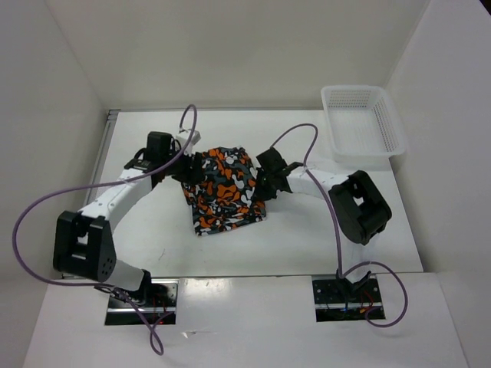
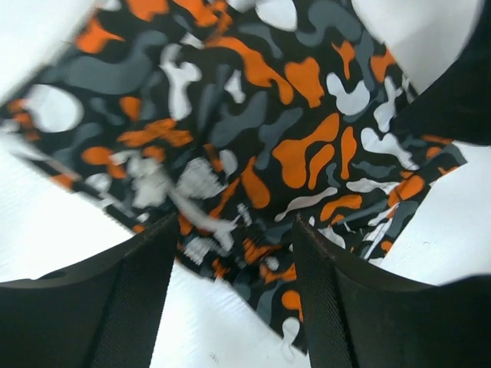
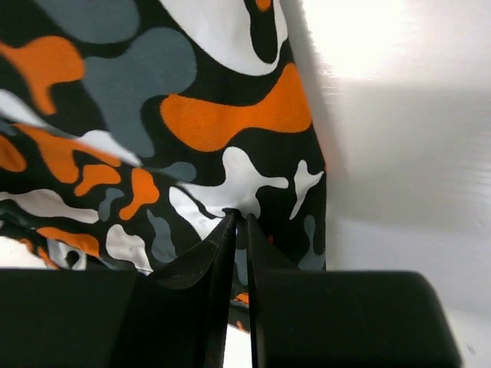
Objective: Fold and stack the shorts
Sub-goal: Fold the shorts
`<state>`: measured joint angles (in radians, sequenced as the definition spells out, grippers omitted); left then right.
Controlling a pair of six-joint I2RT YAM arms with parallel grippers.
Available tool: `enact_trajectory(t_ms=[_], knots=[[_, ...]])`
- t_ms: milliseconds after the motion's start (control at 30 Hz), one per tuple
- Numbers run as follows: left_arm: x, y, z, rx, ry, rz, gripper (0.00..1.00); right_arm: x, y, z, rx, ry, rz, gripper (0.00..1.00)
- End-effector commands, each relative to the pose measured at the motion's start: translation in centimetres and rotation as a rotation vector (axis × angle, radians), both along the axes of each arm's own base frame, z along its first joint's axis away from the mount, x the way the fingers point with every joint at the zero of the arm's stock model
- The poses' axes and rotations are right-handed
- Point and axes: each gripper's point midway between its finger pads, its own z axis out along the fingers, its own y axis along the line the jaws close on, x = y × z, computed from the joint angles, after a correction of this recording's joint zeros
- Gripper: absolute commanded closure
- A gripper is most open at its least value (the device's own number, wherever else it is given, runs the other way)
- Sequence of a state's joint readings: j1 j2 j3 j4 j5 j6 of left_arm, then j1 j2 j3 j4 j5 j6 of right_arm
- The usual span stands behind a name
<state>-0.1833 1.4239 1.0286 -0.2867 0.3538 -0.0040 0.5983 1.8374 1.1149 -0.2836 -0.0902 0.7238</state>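
Left gripper point(image 2: 234, 230) jaws stand apart, nothing pinched. The shorts point(image 2: 253, 138) lie just ahead of the tips, with a rumpled edge reaching in between. Right gripper point(image 3: 239, 224) jaws nearly together, clamped on the shorts' edge; the rest of the cloth spreads ahead and left of them.

The shorts point(image 1: 225, 190) lie on the table point(image 1: 153, 238) near its centre, between the two grippers: the left gripper point(image 1: 184, 165) sits at their left edge, just beside the fabric, and the right gripper point(image 1: 265, 180) sits at their right edge, touching the fabric. The basket point(image 1: 365, 155) stands at the far right corner of the table, behind and to the right of the right gripper and well apart from the shorts. The left arm point(image 1: 115, 199) extends from the near left toward the shorts, and the right arm point(image 1: 357, 207) lies right of the shorts, in front of the basket.
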Motion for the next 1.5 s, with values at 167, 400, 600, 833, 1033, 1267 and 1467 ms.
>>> enact_trajectory(t_ms=[167, 400, 600, 833, 1033, 1267, 1467], knots=[[2.3, -0.8, -6.6, 0.040, 0.077, -0.002, 0.34, 5.4, 1.8, 11.1, 0.041, -0.263, -0.014, 0.84], [1.5, 0.4, -10.6, 0.081, 0.157, 0.029, 0.38, 11.8, 4.5, 9.4, 0.068, -0.255, -0.015, 0.84], [1.9, 0.6, -9.1, 0.079, 0.150, 0.038, 0.38, 14.9, 5.4, 4.7, 0.069, -0.214, -0.055, 0.84], [2.7, 0.1, -6.2, 0.057, 0.122, 0.024, 0.30, 16.7, 5.3, 6.9, 0.083, -0.259, -0.107, 0.84], [3.1, -0.3, 1.0, 0.018, -0.004, 0.012, 0.24, 16.3, 3.0, 20.6, 0.169, -0.470, -0.128, 0.55], [1.0, 2.4, 10.7, -0.016, -0.209, 0.071, 0.00, 11.1, -3.8, 30.5, 0.170, -0.678, -0.210, 0.00], [-2.7, 6.3, 15.7, -0.027, -0.367, 0.171, 0.00, 5.5, -12.5, 30.5, 0.053, -0.690, -0.351, 0.00]])
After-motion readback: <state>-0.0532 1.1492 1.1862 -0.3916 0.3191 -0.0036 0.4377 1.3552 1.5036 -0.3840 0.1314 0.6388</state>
